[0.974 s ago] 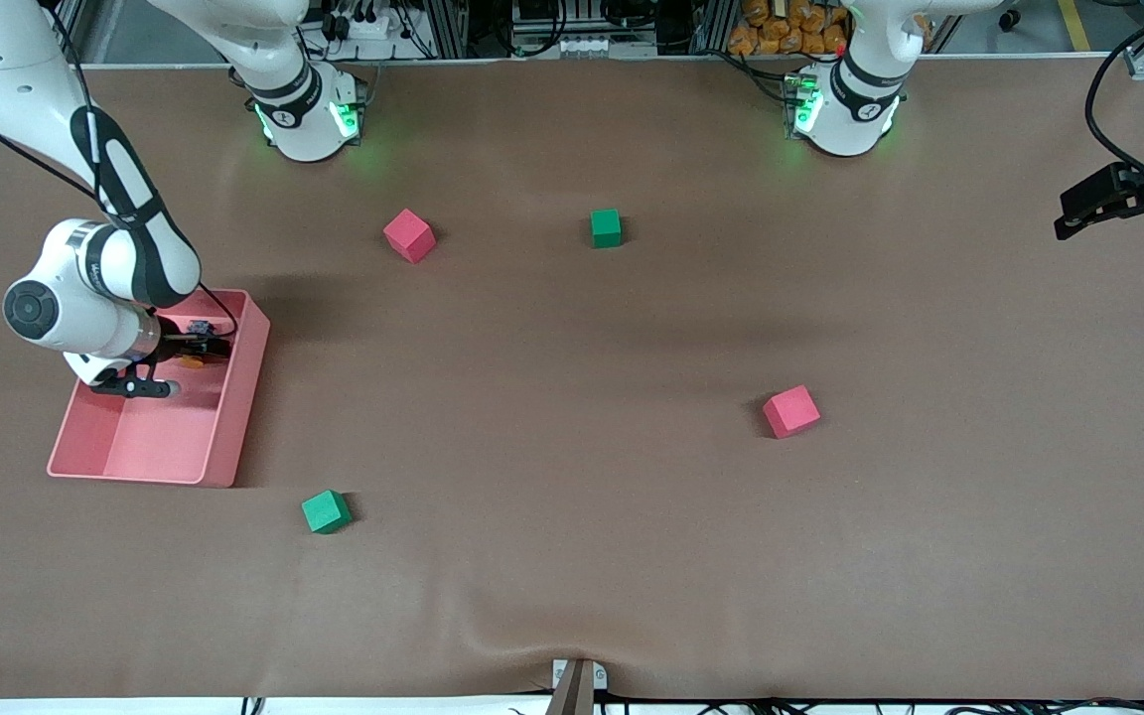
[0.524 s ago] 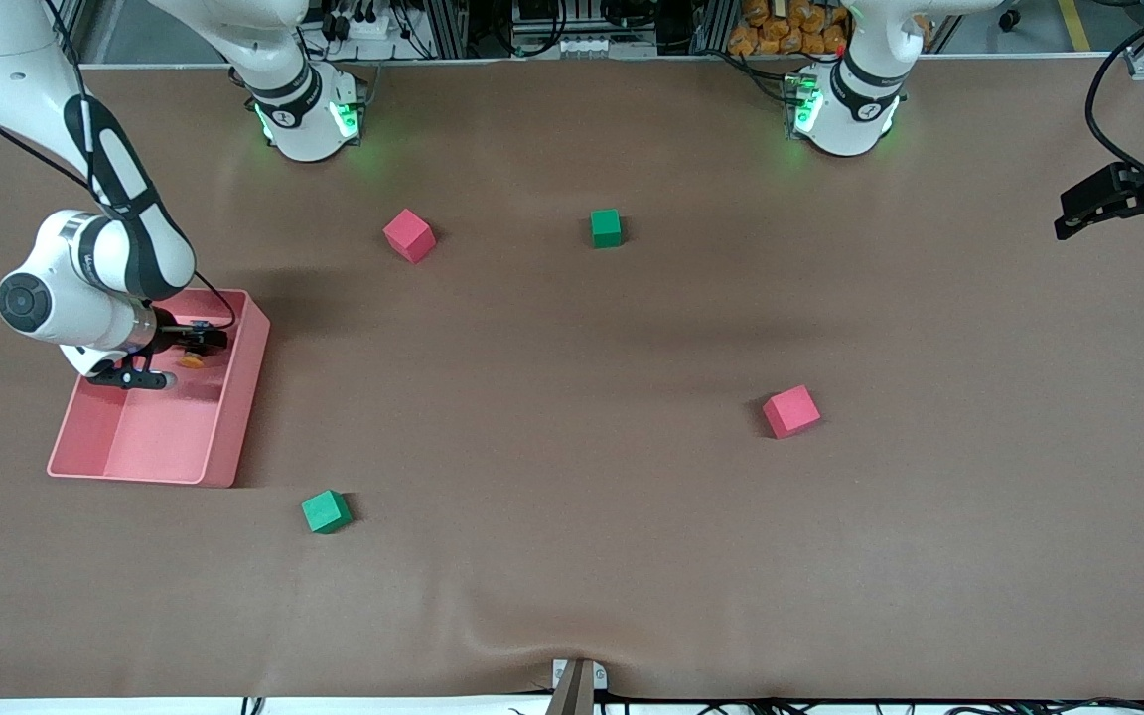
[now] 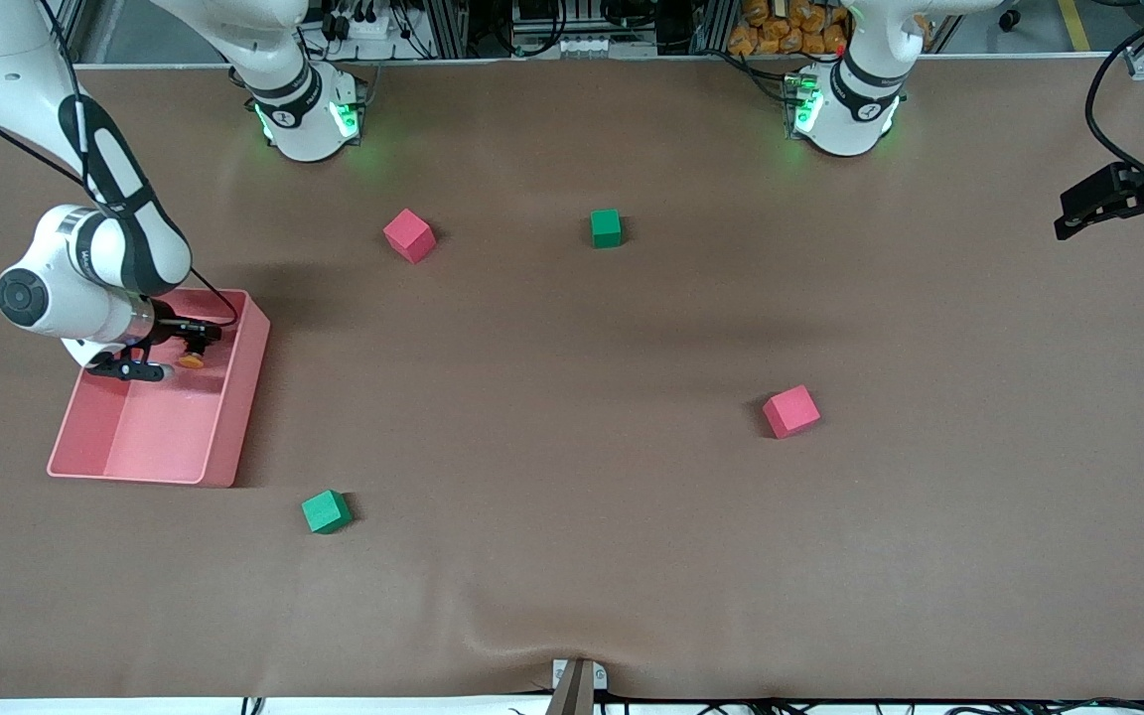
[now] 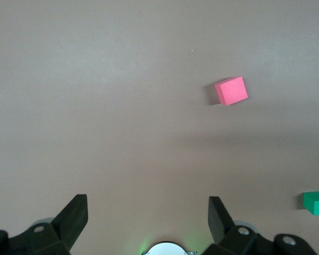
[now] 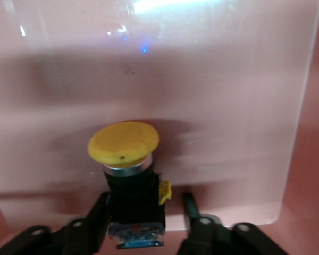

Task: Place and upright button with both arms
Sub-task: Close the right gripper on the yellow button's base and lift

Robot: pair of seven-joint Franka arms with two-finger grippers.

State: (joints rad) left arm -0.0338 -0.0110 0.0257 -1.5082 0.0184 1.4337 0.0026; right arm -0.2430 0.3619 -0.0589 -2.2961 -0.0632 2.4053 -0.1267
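A brown mat (image 3: 572,417) covers the table; metal racking (image 3: 572,25), apparently holding cables, lines its robot-side edge.

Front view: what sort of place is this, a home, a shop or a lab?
Most likely a robotics lab. Two arms are bolted along the edge of a brown table, metal framing and cables stand past that edge, and only test props lie on it: foam cubes and a pink bin.

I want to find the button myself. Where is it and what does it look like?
Look for the pink bin at the right arm's end of the table. Inside it, the right gripper has its fingers around the button, which is tiny. Unlike the red and green cubes out on the table, it has a round yellow cap on a short black body.
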